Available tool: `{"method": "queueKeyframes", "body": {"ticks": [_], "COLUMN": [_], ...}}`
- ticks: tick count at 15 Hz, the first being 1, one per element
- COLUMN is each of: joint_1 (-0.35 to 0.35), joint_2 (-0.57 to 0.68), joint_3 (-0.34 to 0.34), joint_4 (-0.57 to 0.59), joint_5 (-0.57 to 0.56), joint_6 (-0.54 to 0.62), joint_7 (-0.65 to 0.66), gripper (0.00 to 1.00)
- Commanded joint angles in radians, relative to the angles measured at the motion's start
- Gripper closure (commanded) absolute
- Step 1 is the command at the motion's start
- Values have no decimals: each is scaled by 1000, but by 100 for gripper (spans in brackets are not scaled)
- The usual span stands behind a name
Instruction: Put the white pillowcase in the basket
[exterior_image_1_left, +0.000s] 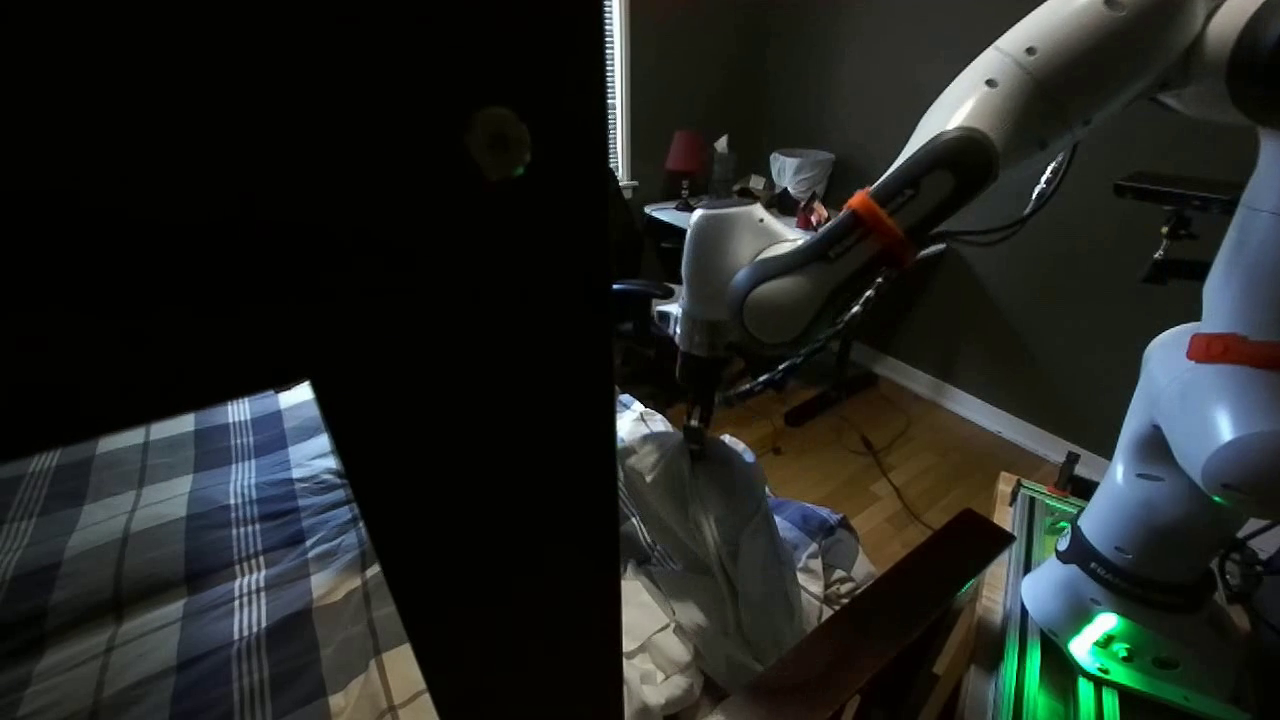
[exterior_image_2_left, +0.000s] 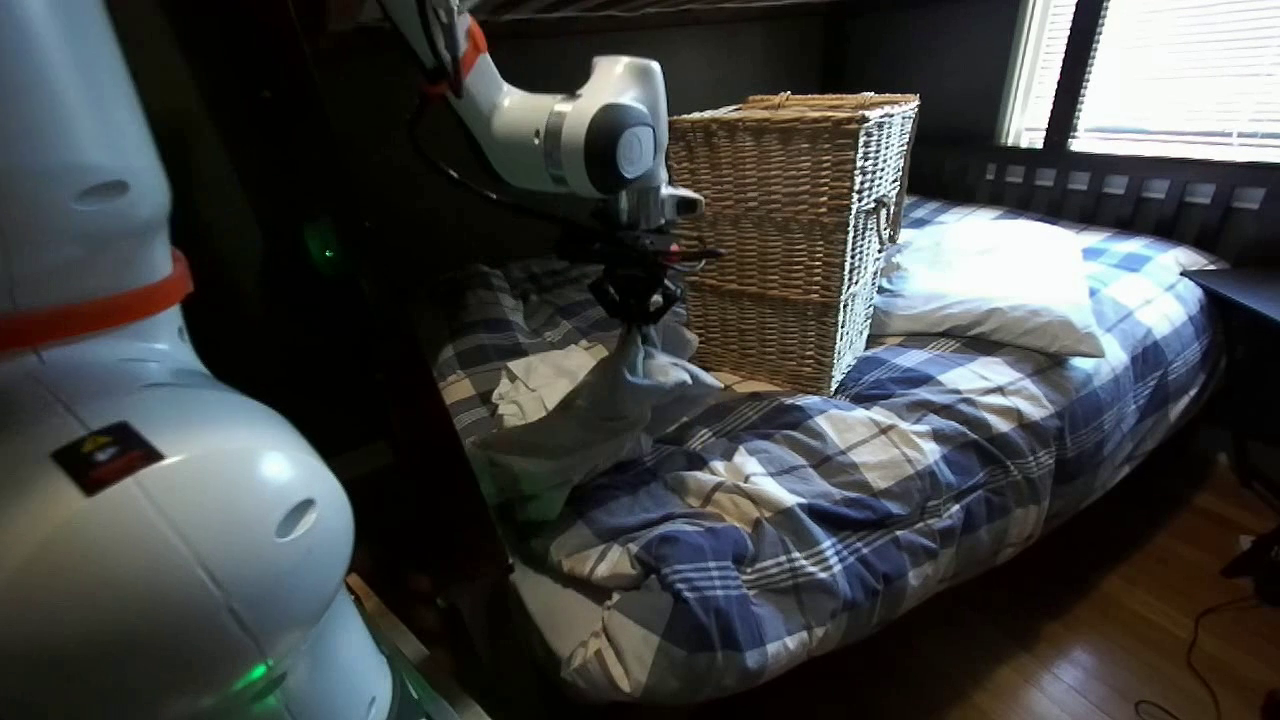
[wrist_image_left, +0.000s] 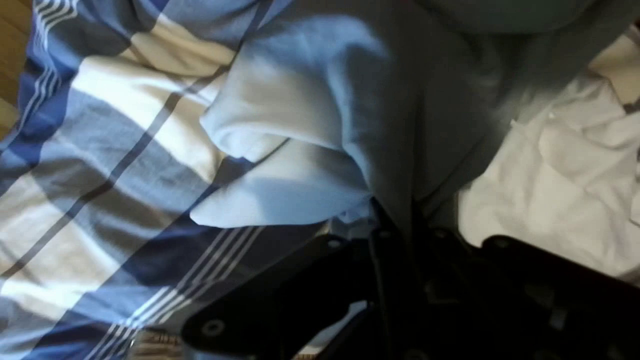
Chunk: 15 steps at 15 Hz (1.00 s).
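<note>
Just below the gripper (exterior_image_2_left: 640, 316), holds the pillowcase (exterior_image_2_left: 606, 415) by one gathered peak, clamped with both jaws. From the jaws downward, lets the rest of it hang in folds and lie over the bed (exterior_image_2_left: 860, 450), outside the basket (exterior_image_2_left: 765, 230). Near the jaws, to one side, has this basket standing upright on the bed. Below the jaws, to another side, has a crumpled cloth (wrist_image_left: 555, 195), cannot tell whether touching the pillowcase. Farther from the jaws, beyond the basket, has a pillow (exterior_image_2_left: 985, 290).
</note>
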Motion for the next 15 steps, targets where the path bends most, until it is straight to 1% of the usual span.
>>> {"method": "queueKeyframes", "body": {"ticks": [1, 2, 3, 5, 6, 11, 12, 15], "joint_1": [6, 10, 15, 18, 19, 18, 18, 23], "joint_2": [-199, -243, -149, -227, -245, -237, -236, -242], "joint_3": [-9, -18, -17, -25, -27, -28, -28, -14], "joint_4": [2, 19, 22, 34, 32, 28, 28, 124], "joint_5": [92, 117, 64, 85, 87, 87, 87, 20], "joint_6": [-78, -134, -61, -123, -131, -131, -131, -133], "joint_7": [-6, -3, 2, 4, 4, 4, 4, 26], "gripper": [98, 98, 93, 93, 93, 93, 98, 98]}}
